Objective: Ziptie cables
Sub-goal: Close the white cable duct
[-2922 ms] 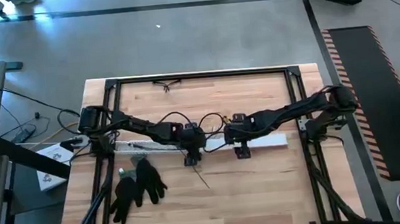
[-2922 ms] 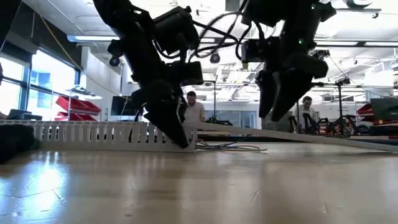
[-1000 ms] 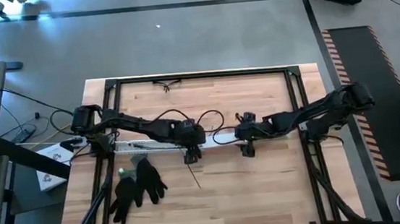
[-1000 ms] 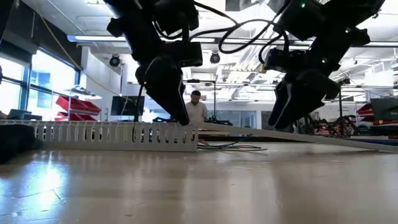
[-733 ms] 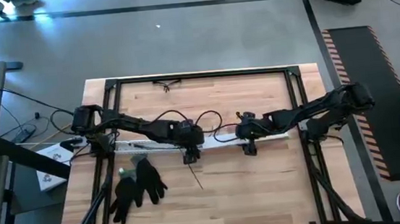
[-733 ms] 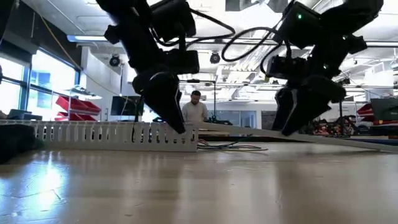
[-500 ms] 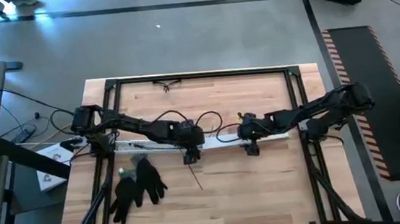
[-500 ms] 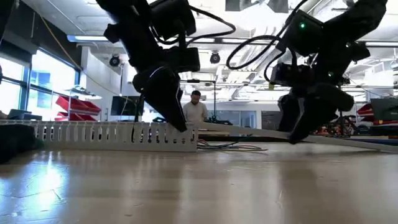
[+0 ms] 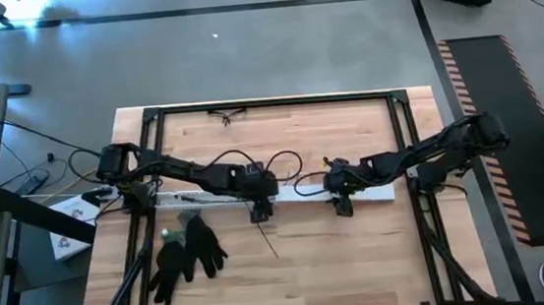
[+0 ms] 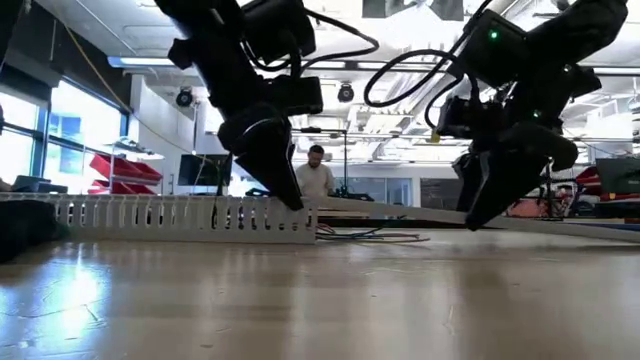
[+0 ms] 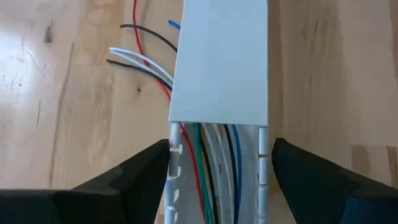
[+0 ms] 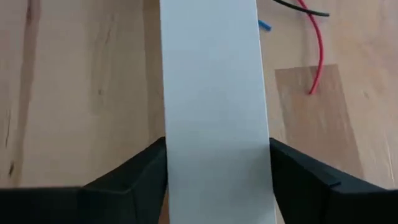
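Note:
A white slotted channel [image 9: 197, 199] lies across the table's middle, with the cables [image 11: 211, 180] inside it, thin red, green, black, blue and white wires. Their loose ends [image 10: 375, 237] spill onto the wood past the channel's right end. A flat white cover strip [image 9: 374, 192] rests one end on that channel end [image 11: 219, 62] and slopes down toward the table's right. My left gripper [image 9: 260, 211] straddles the channel's right end. My right gripper [image 9: 342, 206] is down over the cover. My left gripper [image 11: 221, 144] has the channel's right end between its two fingers, one at each side wall [image 11: 175, 155], just short of the cover's edge. The fingers slant down from above, across the channel, which stays on the table. My right gripper [image 12: 217, 146] pinches the cover strip by its two long edges [image 12: 166, 140], one finger at each. The fingers come from above and lie across the strip [image 10: 478, 222]. Its left end lies on the channel, and it slopes down to the right.
Black gloves [image 9: 187, 254] lie at the near left, and a thin pale strip [image 9: 271, 243] lies just nearer than the channel. A small dark item [image 9: 227, 114] sits by the far edge. A black frame [image 9: 277, 102] rims the table. People stand in the room [image 10: 316, 175] beyond.
My right gripper has moved a little toward the table's right edge and come down onto the cover strip. My left gripper has stayed at the channel's end. The channel and the cables have stayed where they were.

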You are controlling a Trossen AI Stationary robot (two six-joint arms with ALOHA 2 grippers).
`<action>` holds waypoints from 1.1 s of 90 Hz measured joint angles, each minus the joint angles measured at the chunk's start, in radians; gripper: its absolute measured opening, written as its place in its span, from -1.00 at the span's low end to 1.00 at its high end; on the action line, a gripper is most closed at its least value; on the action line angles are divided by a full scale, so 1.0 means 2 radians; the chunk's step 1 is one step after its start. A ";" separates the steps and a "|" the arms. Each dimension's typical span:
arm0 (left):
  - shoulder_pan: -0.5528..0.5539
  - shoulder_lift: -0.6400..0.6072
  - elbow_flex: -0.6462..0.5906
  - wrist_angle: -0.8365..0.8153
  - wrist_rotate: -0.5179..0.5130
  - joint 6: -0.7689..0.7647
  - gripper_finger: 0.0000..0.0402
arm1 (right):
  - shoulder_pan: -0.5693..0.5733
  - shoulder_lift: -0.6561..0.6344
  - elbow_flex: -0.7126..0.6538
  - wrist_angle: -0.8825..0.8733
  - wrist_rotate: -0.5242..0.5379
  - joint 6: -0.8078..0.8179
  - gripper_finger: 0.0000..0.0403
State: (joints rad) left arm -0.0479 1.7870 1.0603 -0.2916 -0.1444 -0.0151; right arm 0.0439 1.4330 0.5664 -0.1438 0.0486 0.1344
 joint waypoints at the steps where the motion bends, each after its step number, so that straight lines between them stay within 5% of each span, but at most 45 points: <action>1: 0.000 0.000 0.000 0.000 0.000 0.000 0.31 | 0.001 0.000 0.001 -0.001 0.000 0.001 0.09; 99: 0.000 -0.003 0.023 -0.049 -0.009 0.049 0.31 | 0.005 0.005 0.064 -0.069 0.002 -0.002 0.12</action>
State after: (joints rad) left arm -0.0483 1.7813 1.1054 -0.3895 -0.1628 0.0834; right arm 0.0532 1.4440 0.6937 -0.2811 0.0525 0.1307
